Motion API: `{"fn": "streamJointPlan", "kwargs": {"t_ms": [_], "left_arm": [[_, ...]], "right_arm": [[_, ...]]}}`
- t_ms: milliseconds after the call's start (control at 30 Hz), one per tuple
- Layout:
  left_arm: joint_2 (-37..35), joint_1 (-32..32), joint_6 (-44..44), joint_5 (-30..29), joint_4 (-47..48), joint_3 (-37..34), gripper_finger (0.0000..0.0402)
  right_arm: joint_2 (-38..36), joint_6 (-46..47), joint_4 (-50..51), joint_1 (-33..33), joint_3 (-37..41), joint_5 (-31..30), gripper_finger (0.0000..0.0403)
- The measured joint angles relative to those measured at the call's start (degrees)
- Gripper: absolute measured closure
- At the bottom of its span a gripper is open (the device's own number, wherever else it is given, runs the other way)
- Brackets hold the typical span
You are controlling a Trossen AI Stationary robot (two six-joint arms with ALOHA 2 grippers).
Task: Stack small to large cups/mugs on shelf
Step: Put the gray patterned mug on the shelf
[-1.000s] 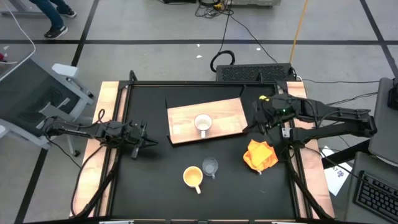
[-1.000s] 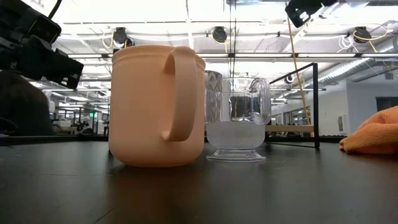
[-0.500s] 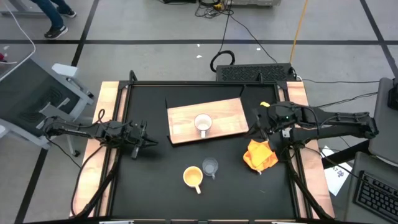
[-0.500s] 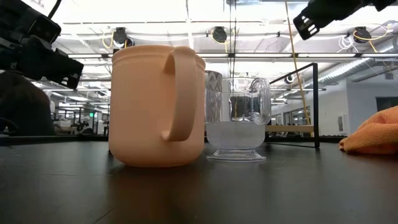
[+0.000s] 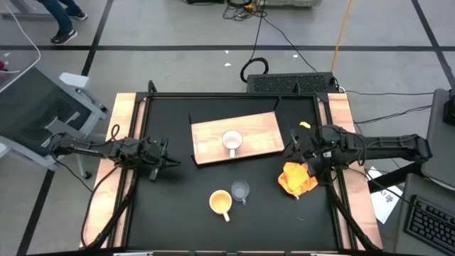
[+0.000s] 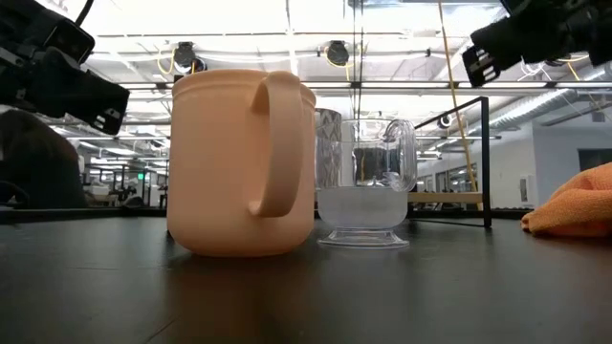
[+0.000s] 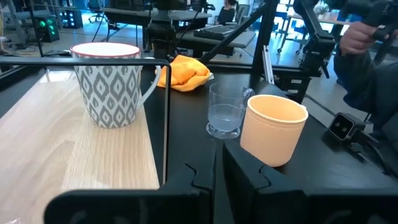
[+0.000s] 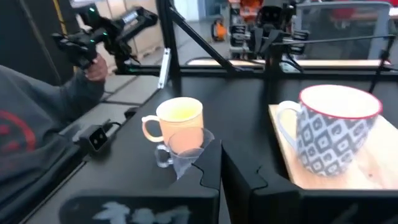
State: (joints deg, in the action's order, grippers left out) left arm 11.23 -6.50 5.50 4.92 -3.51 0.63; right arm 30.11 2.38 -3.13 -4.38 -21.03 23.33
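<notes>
The white patterned mug [image 5: 232, 141] stands upright on the light wooden shelf board [image 5: 263, 128], also seen in the wrist views as the mug [image 7: 112, 84] [image 8: 333, 134]. The yellow-orange mug [image 5: 220, 203] [image 6: 239, 162] and the clear glass cup [image 5: 241, 190] [image 6: 368, 182] stand side by side on the black tabletop near its near edge. My left gripper [image 5: 165, 159] [image 7: 217, 171] hovers shut at the table's left side. My right gripper [image 5: 293, 146] [image 8: 222, 163] hangs shut just right of the board, above the orange cloth.
An orange cloth [image 5: 297, 176] [image 6: 574, 210] lies bunched on the tabletop right of the cups. A black metal frame [image 6: 485, 158] edges the table. A person in a grey sleeve [image 8: 37, 106] holds a device beyond the near edge.
My right arm has drawn back toward the table's right and near edges and come lower, staying shut. The cups, the board and my left arm have kept still.
</notes>
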Motion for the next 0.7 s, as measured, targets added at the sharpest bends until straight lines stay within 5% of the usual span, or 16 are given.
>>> {"fn": "streamJointPlan", "kwargs": {"t_ms": [233, 700], "left_arm": [[0.0, -0.01, -0.68, -0.15, -0.09, 0.0, 0.0371], [0.01, -0.01, -0.68, -0.43, -0.11, -0.01, 0.0371]], "right_arm": [[-0.79, 3.35, -12.94, 0.02, 7.38, 4.02, 0.0403], [-8.39, -0.79, -5.88, 0.15, 8.78, 3.96, 0.0403]]}}
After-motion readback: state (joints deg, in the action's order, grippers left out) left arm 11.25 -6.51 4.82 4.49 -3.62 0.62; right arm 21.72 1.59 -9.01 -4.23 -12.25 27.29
